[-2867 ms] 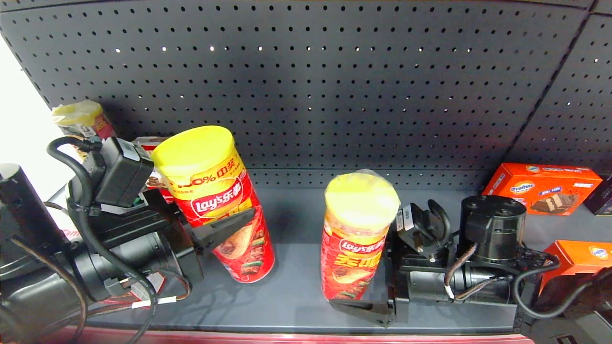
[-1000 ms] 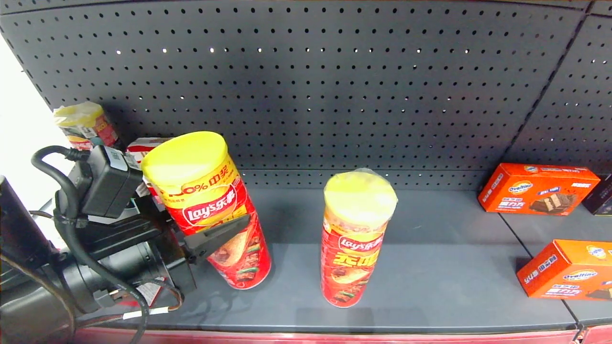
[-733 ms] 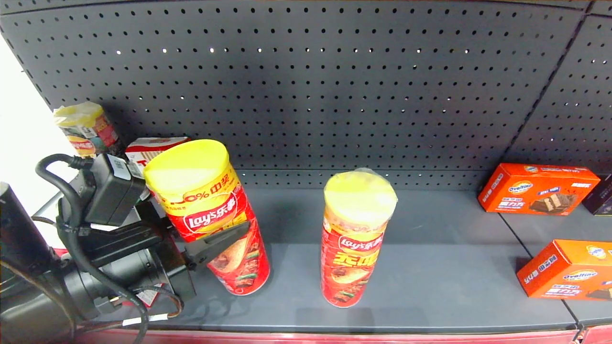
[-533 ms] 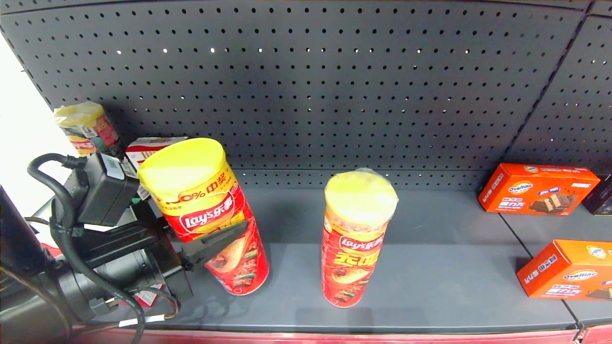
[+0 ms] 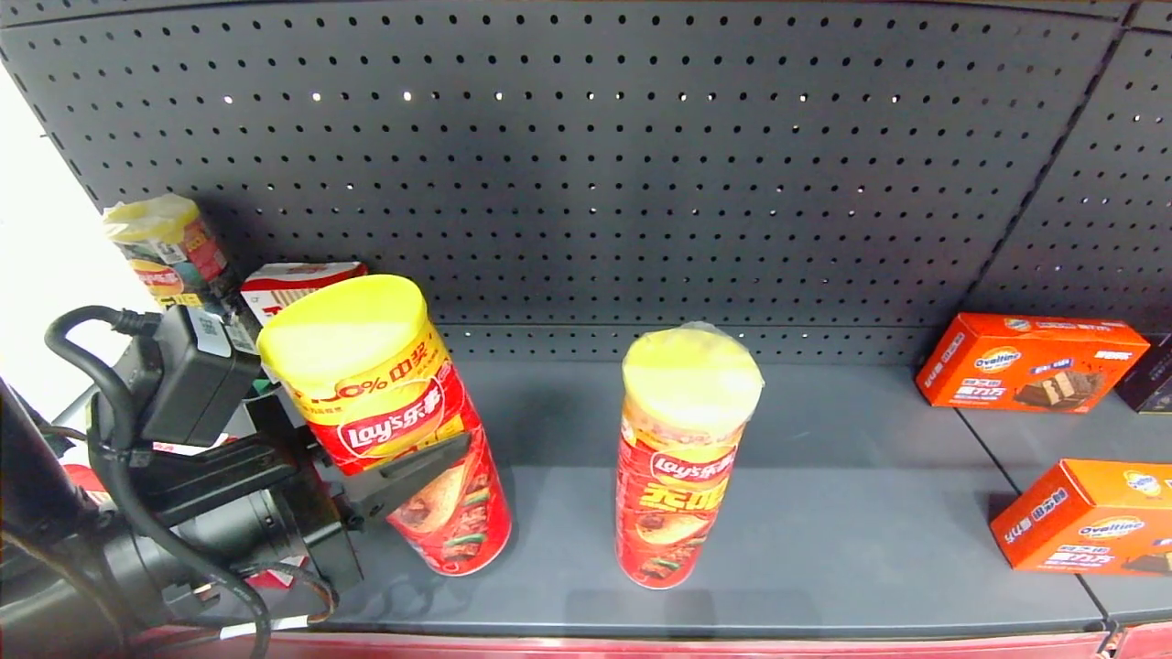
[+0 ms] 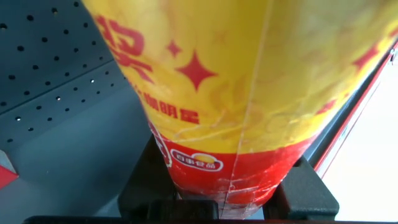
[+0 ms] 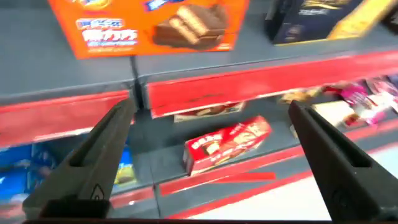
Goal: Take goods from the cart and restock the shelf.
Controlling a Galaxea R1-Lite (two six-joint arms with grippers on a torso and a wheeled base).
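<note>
Left claw (image 5: 417, 453) clamps a tilted chip can (image 5: 385, 394) at the near left of the grey shelf (image 5: 824, 513). Right claw (image 7: 208, 109) gapes wide, holding nothing, facing lower shelves. Second chip can (image 5: 682, 458) stands upright mid-shelf. One orange box (image 5: 1035, 361) lies far right, another box (image 5: 1080, 517) nearer.

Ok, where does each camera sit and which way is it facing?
Head view: on the head, facing forward and down at the shelf; left arm at left, left gripper shut on a tilted chip can.
Left wrist view: on the left wrist, looking along its fingers at that can.
Right wrist view: on the right wrist, looking past the open right gripper at an orange box and, a tier lower, a red box.
Shared: head and left wrist views both show the can and pegboard.
</note>
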